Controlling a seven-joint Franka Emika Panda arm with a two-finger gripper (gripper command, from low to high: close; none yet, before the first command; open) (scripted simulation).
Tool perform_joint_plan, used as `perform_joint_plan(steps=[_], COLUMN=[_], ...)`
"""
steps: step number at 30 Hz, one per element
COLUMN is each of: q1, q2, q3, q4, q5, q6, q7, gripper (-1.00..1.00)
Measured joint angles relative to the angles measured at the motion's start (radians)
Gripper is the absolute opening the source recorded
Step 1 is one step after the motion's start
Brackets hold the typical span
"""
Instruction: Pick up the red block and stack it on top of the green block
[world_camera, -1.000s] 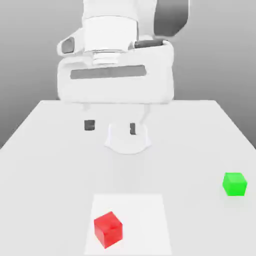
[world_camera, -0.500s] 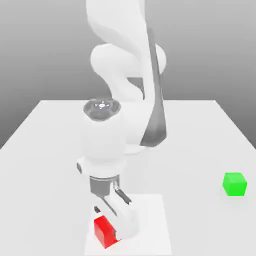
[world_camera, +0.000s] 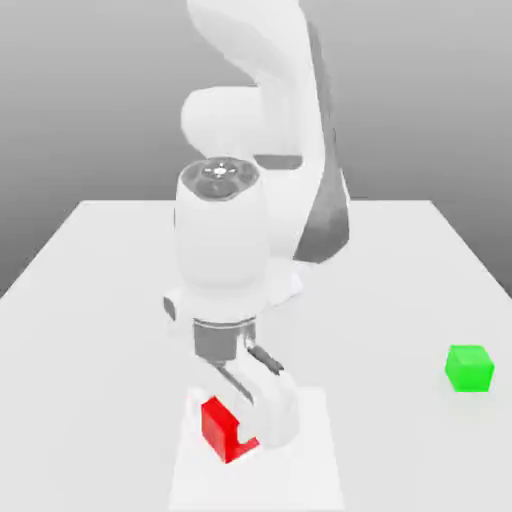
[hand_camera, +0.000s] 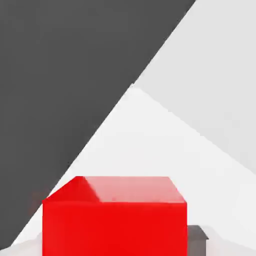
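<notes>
The red block (world_camera: 220, 426) sits between the fingers of my gripper (world_camera: 236, 436), which is shut on it at the near edge of the table. The block hangs tilted, a little above a pale square patch (world_camera: 310, 470) on the tabletop. In the hand view the red block (hand_camera: 114, 220) looms close, with a dark finger pad (hand_camera: 198, 239) pressed against one side. The green block (world_camera: 469, 367) rests on the table far off toward the exterior view's right, well apart from the gripper.
The white table (world_camera: 100, 300) stretches wide around the arm. The arm's base and large white links (world_camera: 255, 200) rise behind the gripper in the middle of the table.
The arm came down from high above onto the red block, its fingers closed on it, and the block has now risen slightly and shifted to the exterior view's right.
</notes>
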Motion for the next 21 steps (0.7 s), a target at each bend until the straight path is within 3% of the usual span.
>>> perform_joint_plan(steps=[11, 13, 17, 18, 21], q1=[0.463, 0.581, 0.574, 0.585, 0.585], q2=[-0.13, -0.111, 0.021, 0.05, 0.05], q3=[0.284, 0.285, 0.193, 0.174, 0.174], q4=[-0.073, -0.079, -0.074, -0.072, -0.072], q5=[0.029, 0.0, -0.128, -0.157, -0.157], q6=[-0.054, -0.031, 0.086, 0.112, 0.112], q7=[-0.101, -0.088, 0.002, 0.023, 0.023], gripper=[-1.0, -1.0, -1.0, 1.0, 1.0])
